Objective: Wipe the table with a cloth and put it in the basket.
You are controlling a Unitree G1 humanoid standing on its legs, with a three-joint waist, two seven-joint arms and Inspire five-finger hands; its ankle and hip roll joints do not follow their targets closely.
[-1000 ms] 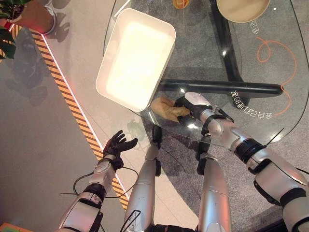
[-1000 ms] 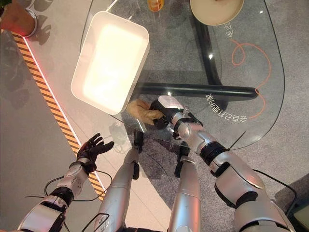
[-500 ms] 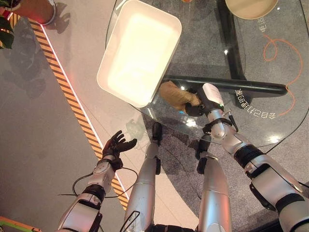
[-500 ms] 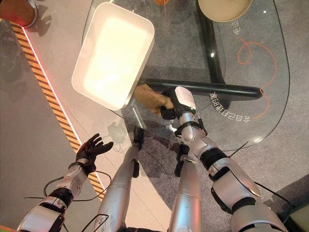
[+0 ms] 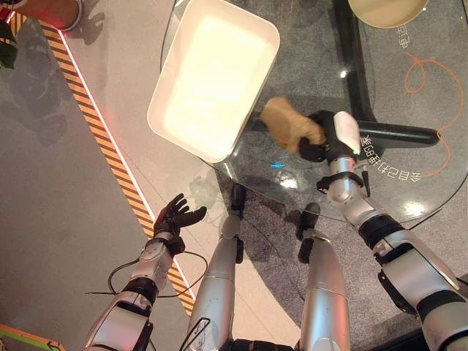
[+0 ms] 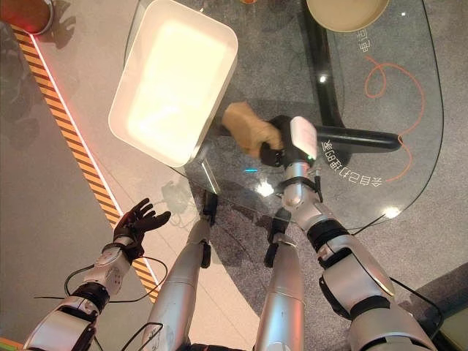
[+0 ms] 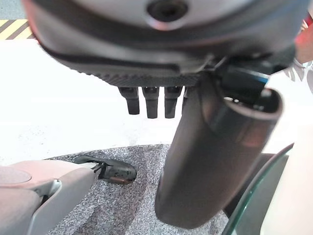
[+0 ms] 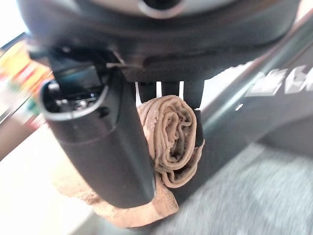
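Clutching the tan cloth (image 5: 289, 123) in curled fingers and thumb, the right hand (image 5: 327, 139) is down at the glass worktop (image 5: 409, 175), with the bunched fabric sticking out toward the white basket (image 5: 213, 77). In the right wrist view the cloth (image 8: 172, 142) shows as a tight roll pinched between the thumb and the fingers, so the grasp looks firm. The cloth is just beside the basket's near right wall, below the height of its rim, and no part of it lies inside the basket; the inside of the basket shows nothing in it.

By this reading, the wiping part looks still under way, since the cloth appears down at the glass and sweeping across it rather than lifted toward the basket; whether the glass is truly clean cannot be told. What is left is to finish wiping, carry the cloth over the rim, let go of it and draw the hand clear.

Further out, the left hand (image 5: 174, 216) hangs beside the worktop, at about its height, fingers relaxed and spread, holding nothing. At the far edge of the worktop sits a beige bowl (image 5: 386, 10), well apart from the basket and not involved.
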